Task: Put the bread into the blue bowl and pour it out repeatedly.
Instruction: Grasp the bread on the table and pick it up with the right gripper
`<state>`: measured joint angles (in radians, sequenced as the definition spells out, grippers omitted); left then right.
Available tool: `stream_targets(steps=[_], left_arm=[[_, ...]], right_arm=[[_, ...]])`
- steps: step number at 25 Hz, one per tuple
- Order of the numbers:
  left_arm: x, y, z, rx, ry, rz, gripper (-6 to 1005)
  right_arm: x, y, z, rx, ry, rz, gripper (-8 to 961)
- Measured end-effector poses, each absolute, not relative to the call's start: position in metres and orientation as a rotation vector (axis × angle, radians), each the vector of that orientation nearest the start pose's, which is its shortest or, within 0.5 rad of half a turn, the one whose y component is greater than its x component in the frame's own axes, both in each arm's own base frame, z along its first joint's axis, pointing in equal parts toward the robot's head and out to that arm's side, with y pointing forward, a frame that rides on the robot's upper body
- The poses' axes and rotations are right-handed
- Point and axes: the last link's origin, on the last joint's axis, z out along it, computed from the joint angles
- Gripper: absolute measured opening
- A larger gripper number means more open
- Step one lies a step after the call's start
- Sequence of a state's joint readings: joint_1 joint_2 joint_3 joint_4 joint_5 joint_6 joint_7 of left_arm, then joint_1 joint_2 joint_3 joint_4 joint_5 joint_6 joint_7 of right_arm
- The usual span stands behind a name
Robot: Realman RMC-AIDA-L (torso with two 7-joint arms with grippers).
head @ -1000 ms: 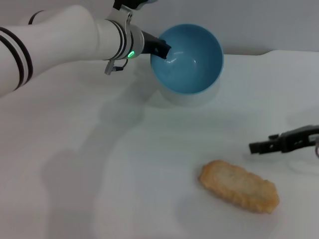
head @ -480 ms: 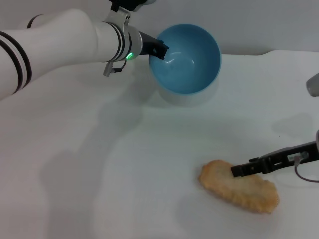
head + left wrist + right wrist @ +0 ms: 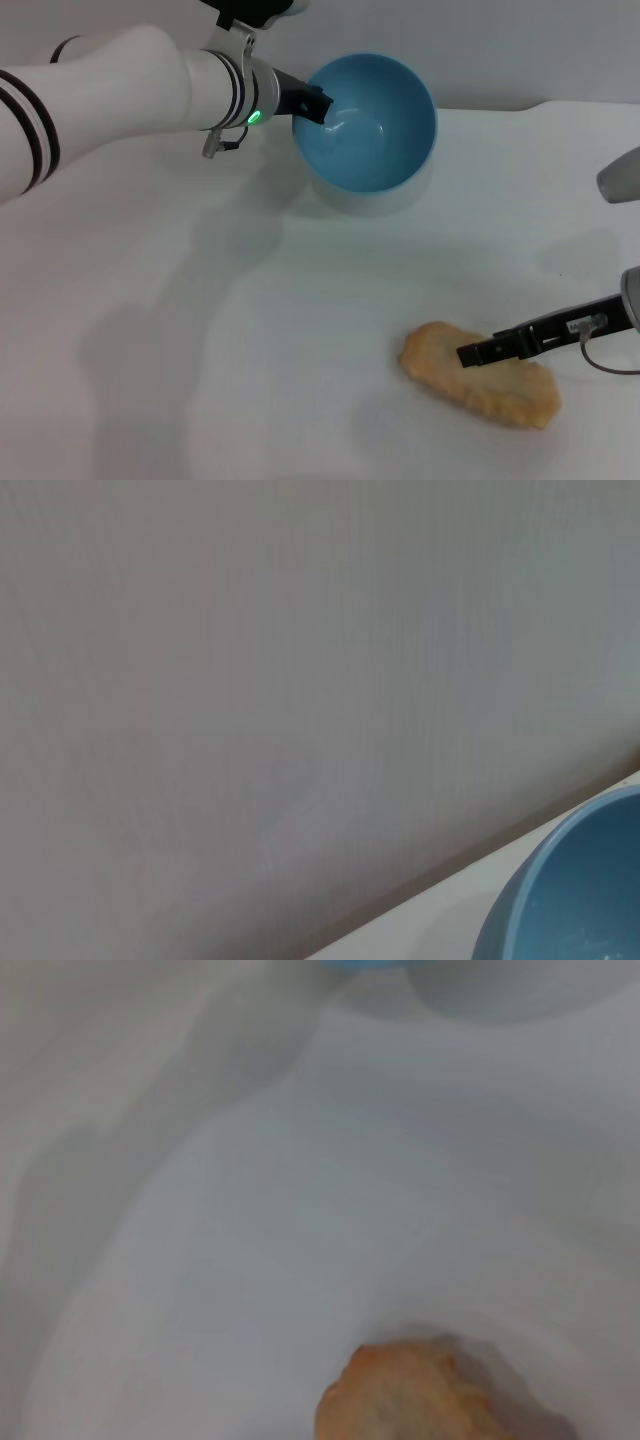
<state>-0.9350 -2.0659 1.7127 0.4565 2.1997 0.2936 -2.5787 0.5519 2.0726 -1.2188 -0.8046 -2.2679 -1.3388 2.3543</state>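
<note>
The white, smooth desk [image 3: 200, 330] is seen to fill most of the head view, with a pale grey wall behind its far edge. At the far middle of the desk, the round, deep, glossy light-blue bowl [image 3: 370, 125] is held tilted, its opening turned toward the near side, and its inside is seen to be bare. A curved part of the bowl's rim [image 3: 560, 900] is also caught in the left wrist view, against the wall. The bowl's left rim is clamped by the left gripper [image 3: 312, 100], whose dark fingers are closed on that rim; the white left arm is stretched in from the far left. Toward the near right, the elongated, flattish, golden-tan bread [image 3: 470, 380] with scalloped edges is laid flat on the desk, well apart from the bowl. In the right wrist view one end of the bread [image 3: 420, 1400] is seen. The dark right gripper [image 3: 480, 352] is positioned over the bread's top, reaching in from the right; whether its fingers are apart or together cannot be told.
</note>
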Motion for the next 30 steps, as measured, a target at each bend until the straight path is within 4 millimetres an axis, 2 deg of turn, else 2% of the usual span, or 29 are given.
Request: stream_targets(steps=[8,13,19,24,30], left_arm=[[-0.188,0.464,-0.080,-2.184,-0.782,-0.030,-1],[-0.188,0.464,-0.080,-2.183,-0.780,-0.034,-1],[-0.188,0.464,-0.080,-2.183,-0.782,-0.034,0],[-0.190,0.462,-0.081,-2.185,-0.789,-0.029,-1],[-0.190,0.462,-0.082,-2.188,-0.753,-0.029,0]], right_arm=[[0.263,0.328,-0.060,-2.653,1.489,-0.175,712],[0.262,0.328,-0.060,-2.663,1.464,-0.180,520],[0.260,0.329,-0.058,-2.685,1.416,-0.163,387],[0.245,0.333,-0.047,-2.724,1.326,-0.049,325],[0.214,0.337,-0.015,-2.758,1.149,0.074,267]])
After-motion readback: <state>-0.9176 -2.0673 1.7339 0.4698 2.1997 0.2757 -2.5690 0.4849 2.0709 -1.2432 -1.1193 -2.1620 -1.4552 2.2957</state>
